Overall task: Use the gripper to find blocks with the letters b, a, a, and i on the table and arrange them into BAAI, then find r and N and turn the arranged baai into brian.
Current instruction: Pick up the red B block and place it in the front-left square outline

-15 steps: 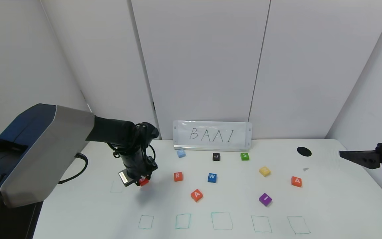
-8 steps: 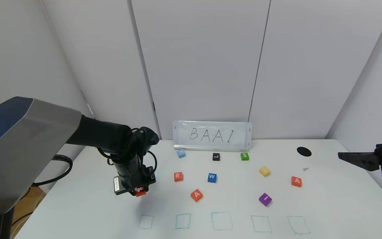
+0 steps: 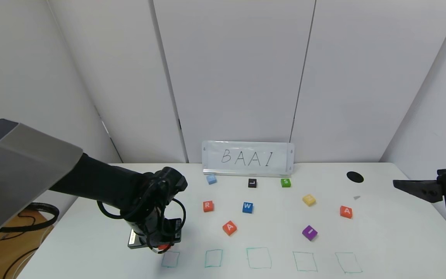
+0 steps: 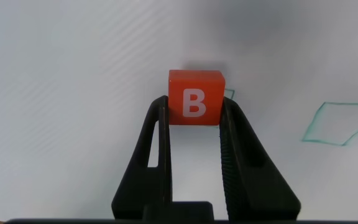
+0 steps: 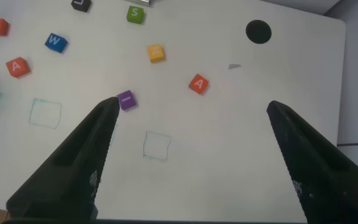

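Above the leftmost drawn square, left gripper (image 4: pixel 194 124) jaws clamped on B block (image 4: pixel 196 98), right gripper (image 5: pixel 191 112) spread wide.

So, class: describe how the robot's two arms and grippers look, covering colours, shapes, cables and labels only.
The left arm has a large grey-and-dark-blue shell, then a black round forearm wrapped in looping black cables. The left gripper has two black tapering fingers, one slotted, one ribbed inside. The right gripper has broad black wedge fingers; the head view shows its black body with a white label.

Bare table (image 3: pixel 381 240) around teal squares (image 3: pixel 259 258); scattered cubes (image 3: pixel 247 207) behind
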Available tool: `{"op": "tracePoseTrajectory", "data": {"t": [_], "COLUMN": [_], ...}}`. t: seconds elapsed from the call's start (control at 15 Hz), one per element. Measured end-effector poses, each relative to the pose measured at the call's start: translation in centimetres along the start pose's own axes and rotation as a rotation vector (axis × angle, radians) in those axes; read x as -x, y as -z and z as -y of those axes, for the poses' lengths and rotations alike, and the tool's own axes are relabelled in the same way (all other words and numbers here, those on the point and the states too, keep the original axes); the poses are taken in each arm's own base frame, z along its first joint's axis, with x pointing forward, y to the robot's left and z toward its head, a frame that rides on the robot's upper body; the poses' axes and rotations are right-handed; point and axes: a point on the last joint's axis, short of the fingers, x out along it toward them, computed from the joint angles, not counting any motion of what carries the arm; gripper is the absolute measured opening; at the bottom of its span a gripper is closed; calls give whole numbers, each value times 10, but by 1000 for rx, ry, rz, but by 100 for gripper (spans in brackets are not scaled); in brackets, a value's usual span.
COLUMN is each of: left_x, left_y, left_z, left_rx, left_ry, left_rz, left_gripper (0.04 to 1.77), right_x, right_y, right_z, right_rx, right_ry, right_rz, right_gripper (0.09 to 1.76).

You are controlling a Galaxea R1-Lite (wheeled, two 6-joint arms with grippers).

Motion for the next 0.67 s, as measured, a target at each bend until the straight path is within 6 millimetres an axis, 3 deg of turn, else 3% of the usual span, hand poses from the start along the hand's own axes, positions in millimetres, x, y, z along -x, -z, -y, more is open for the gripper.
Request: {"op": "tracePoseTrajectory", "data": {"t": [0.33, 0.67], "left_x": [-3, -8], "left_y": [26, 35], "left_z": [1, -1], "left_rx": [-94, -137], "left_ry": [20, 16], "left_rz": [12, -11], "left_gripper": [51, 51], "right_x": [-1, -1], "right_y": [2, 2], "right_z": [-2, -3], "right_rx": [4, 8], "right_ry": [-7, -12], "right_rz": [-7, -7], "right_gripper": [171, 171]}}
